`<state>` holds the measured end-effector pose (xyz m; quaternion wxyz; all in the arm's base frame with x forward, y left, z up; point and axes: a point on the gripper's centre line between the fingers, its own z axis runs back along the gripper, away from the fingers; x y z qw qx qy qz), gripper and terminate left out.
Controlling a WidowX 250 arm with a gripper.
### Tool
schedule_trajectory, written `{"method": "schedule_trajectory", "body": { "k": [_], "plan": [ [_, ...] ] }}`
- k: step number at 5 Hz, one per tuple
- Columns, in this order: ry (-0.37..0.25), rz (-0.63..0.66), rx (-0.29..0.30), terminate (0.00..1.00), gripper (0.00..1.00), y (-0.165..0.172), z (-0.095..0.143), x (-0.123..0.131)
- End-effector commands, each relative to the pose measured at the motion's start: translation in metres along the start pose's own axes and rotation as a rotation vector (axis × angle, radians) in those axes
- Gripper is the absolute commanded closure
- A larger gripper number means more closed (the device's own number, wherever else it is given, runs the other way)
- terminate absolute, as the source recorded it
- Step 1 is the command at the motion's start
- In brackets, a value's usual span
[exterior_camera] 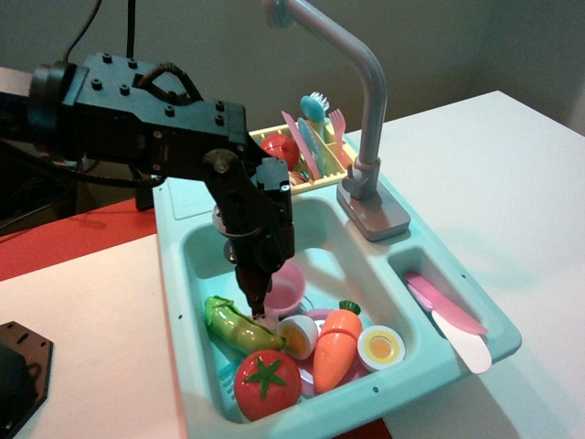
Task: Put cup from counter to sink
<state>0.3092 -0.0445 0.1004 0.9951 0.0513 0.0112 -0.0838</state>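
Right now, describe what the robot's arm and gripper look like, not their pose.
The arm is matte black, built from blocky housings studded with round bolt heads. A dark braided cable loops over its upper housing. A circular joint sits at the wrist. The gripper is black too, tapering down to narrow fingers. No markings are legible.
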Motion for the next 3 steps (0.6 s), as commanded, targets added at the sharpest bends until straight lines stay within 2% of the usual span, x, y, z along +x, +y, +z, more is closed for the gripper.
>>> {"method": "schedule_trajectory", "body": {
  "k": [1, 2, 3],
  "plan": [
    [-0.08, 0.07, -0.003, 0.0, 0.0, 0.018, 0.043, 0.002],
    [-0.13, 0.106, 0.016, 0.0, 0.0, 0.036, 0.076, 0.002],
    [-0.144, 0.153, 0.021, 1.0, 0.0, 0.058, 0.098, -0.009]
  ]
}}
